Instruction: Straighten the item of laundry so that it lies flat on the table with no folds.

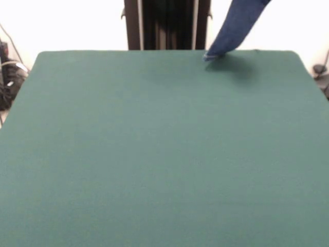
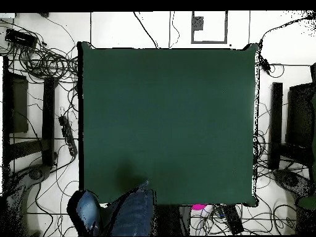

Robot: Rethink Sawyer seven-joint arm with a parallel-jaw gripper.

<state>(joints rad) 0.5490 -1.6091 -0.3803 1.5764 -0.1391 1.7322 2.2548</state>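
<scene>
The jeans (image 1: 236, 25) hang bunched over the far edge of the bench (image 1: 164, 154), one hem just touching it; gripper out of view, grip undeterminable; laying-out seems barely begun, and next they need lowering and spreading flat.

This is looking like a robotics lab or test cell rather than a home. A large table (image 2: 166, 123) covered in dark green felt-like cloth is filling the middle, standing on a pale floor marked with dark lines. Tangled black cables (image 2: 43, 62) are sprawling at about nine and ten o'clock, and more wiring (image 2: 266, 148) is trailing at three o'clock. A dark metal stand (image 1: 167, 24) is rising behind the table at twelve o'clock.
</scene>
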